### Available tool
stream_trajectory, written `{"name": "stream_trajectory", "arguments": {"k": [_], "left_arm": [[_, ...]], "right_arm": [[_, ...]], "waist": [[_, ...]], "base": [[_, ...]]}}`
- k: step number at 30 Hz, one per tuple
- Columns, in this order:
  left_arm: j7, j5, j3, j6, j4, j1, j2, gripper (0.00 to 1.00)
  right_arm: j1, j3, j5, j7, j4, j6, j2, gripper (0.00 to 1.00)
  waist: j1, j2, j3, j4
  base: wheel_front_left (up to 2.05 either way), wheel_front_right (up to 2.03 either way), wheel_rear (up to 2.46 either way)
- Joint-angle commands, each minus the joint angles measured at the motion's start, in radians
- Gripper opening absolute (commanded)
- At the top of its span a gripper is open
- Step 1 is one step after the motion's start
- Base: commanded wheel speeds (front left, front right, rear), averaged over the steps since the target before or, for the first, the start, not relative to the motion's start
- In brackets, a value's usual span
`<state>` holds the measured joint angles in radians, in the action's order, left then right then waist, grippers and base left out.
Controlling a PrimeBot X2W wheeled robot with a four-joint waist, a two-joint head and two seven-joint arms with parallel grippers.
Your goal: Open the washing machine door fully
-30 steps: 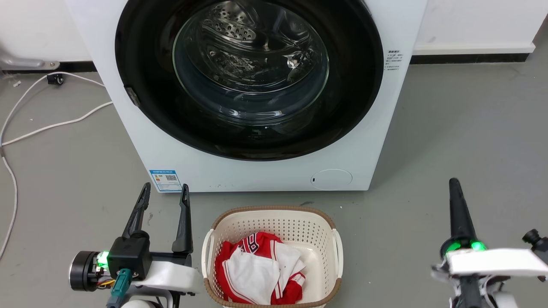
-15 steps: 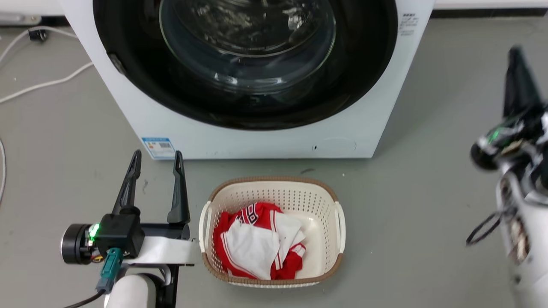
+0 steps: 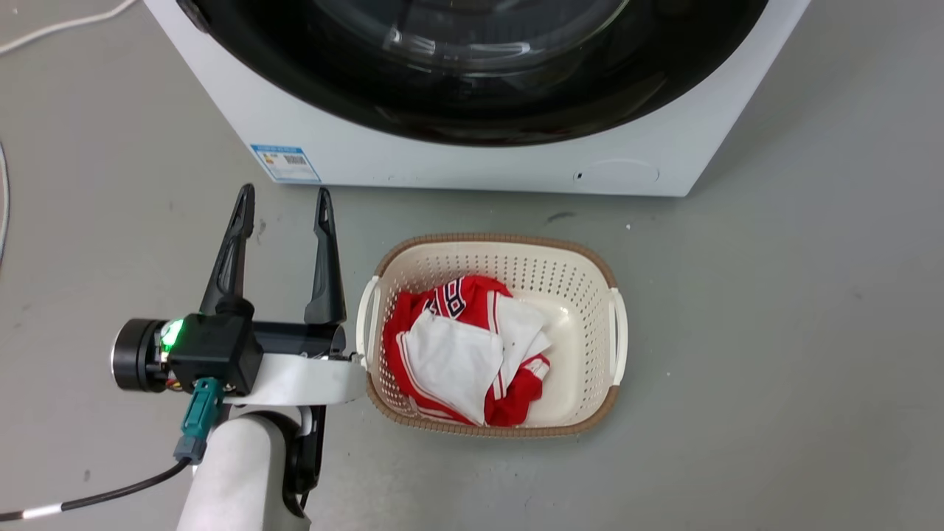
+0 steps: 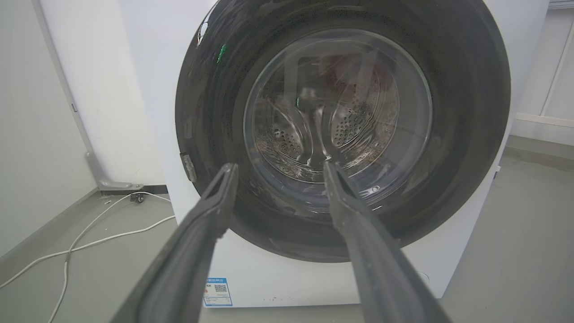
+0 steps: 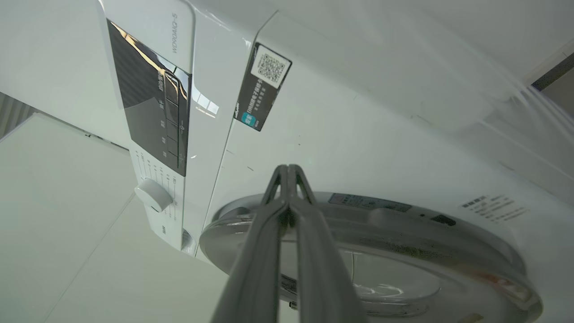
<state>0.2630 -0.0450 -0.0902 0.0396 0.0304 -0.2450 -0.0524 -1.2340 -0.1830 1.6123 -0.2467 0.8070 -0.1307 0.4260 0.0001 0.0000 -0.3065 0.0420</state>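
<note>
Left gripper (image 3: 285, 198) is spread wide and empty, low over the grey floor (image 3: 774, 332) just left of the laundry basket (image 3: 612, 274), fingers aimed at the washing machine (image 3: 442, 166). The washing machine door (image 4: 210, 134) sits shut, flush on the front, beyond the basket. Right gripper (image 5: 287, 169) is pinched together, holding nothing, tips at the white front just beside the door's rim.

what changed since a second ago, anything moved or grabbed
The right gripper rose from low on the right up to the rim of the round glossy black-rimmed washing machine door, shut, holding nothing. The head camera tipped down, so that view shifted. The open left gripper moved a little, while the closed door and the cream perforated laundry basket stayed put.
</note>
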Motion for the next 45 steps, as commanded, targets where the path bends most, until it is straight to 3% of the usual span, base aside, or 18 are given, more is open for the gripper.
{"name": "stream_trajectory", "arguments": {"k": [1,10,19,25,32,45], "left_arm": [[0.003,0.004,-0.007,0.006,0.005,-0.025,0.001,1.0],[0.003,0.001,-0.033,0.018,0.016,-0.072,0.002,1.0],[0.003,0.013,-0.042,0.028,0.026,-0.095,0.002,1.0],[0.003,0.008,-0.048,0.033,0.029,-0.109,0.002,1.0],[0.003,-0.003,-0.055,0.039,0.015,-0.111,0.002,1.0],[0.003,-0.009,-0.05,0.027,-0.017,-0.058,0.003,1.0]], "right_arm": [[-0.072,-0.028,-0.018,-0.039,0.049,0.0,0.001,0.0],[-0.285,-0.143,-0.101,-0.208,0.231,0.0,-0.026,0.0],[-0.371,-0.185,-0.146,-0.261,0.316,0.0,-0.057,0.0],[-0.382,-0.195,-0.151,-0.299,0.321,0.0,-0.063,0.0],[-0.324,-0.201,-0.121,-0.434,0.262,0.0,-0.066,0.0],[-0.157,-0.218,-0.059,-0.652,0.171,0.0,-0.084,0.0]], "waist": [[-0.0001,0.0,-0.034,0.012],[-0.0001,0.0,-0.11,0.034],[-0.0001,0.0,-0.168,0.043],[-0.0001,0.0,-0.188,0.043],[-0.0001,0.0,-0.181,0.04],[-0.0001,0.0,-0.063,0.015]], "base": [[0.0,0.0,0.0],[0.0,0.0,0.0],[0.0,0.0,0.0],[0.0,0.0,0.0],[0.0,0.0,0.0],[0.0,0.0,0.0]]}}
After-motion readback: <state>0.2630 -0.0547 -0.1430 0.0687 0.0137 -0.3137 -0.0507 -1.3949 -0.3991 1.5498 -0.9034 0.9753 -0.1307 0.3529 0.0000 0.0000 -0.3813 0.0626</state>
